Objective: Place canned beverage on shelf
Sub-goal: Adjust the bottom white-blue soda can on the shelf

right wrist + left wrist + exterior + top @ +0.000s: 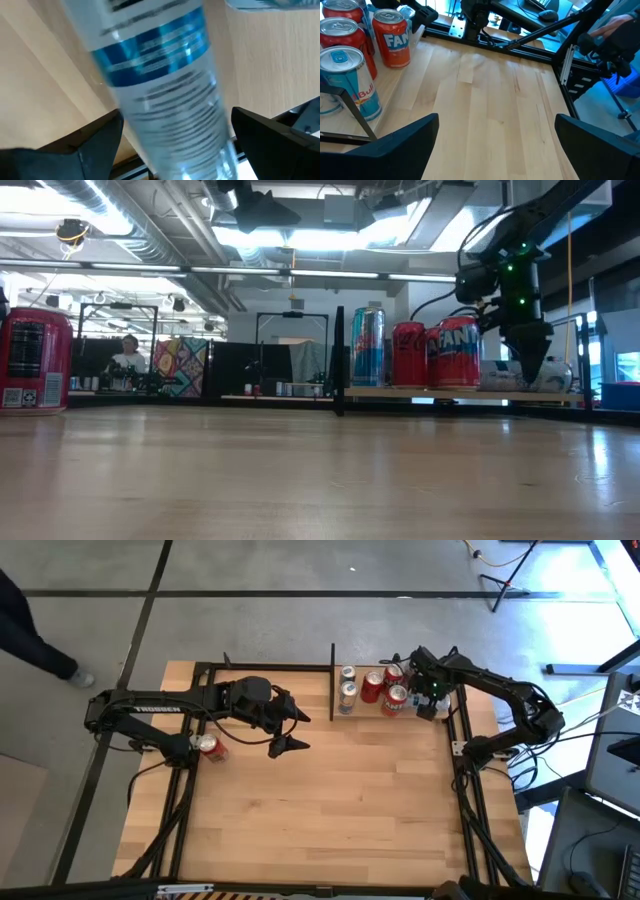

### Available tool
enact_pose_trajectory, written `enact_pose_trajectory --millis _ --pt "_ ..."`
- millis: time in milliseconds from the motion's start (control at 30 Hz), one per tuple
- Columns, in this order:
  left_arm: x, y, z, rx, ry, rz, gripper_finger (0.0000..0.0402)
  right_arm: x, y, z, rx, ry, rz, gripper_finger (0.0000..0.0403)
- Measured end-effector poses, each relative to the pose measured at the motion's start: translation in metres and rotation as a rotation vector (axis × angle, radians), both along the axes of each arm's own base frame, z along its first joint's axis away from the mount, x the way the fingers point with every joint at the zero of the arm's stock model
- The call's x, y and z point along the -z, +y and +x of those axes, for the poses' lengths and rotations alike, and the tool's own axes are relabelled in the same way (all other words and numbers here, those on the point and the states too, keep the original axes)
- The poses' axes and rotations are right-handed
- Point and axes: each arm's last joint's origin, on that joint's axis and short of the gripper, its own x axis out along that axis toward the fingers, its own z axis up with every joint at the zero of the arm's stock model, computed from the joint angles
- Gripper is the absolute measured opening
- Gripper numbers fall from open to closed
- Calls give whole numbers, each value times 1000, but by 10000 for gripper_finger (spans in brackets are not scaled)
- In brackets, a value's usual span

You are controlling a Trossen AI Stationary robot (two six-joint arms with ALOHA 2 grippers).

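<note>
A red canned beverage stands upright on the tabletop at the left, beside my left arm. The shelf at the far right carries blue-and-silver cans and red cans, all upright. A clear bottle with a blue label lies on its side at the shelf's right end. My right gripper points down over the bottle, open, one finger on either side; no touch shows. My left gripper hovers open over the table's middle, with nothing between its fingers.
Thin black posts edge the shelf's left side. A black frame runs along the table's far edge and sides. Bare wooden tabletop spreads across the middle and near side.
</note>
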Motion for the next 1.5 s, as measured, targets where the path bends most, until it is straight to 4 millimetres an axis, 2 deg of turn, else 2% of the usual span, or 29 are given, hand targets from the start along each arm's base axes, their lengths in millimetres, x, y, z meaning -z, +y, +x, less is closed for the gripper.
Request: enact_pose_trajectory --millis 200,467,767,1200,1500 --pt "0 0 0 -3 0 2 396 4 0 0 -21 -5 -11 347" --pt "0 0 0 -6 0 3 396 4 0 0 -40 5 -16 215" --pt "0 0 0 -6 0 3 396 -2 4 -3 -38 3 7 214" --pt "0 1 0 -16 0 8 396 -74 8 -6 1 -99 -125 218" --pt "-1 2 1 -70 -9 34 396 -148 15 -6 64 -355 -193 219"
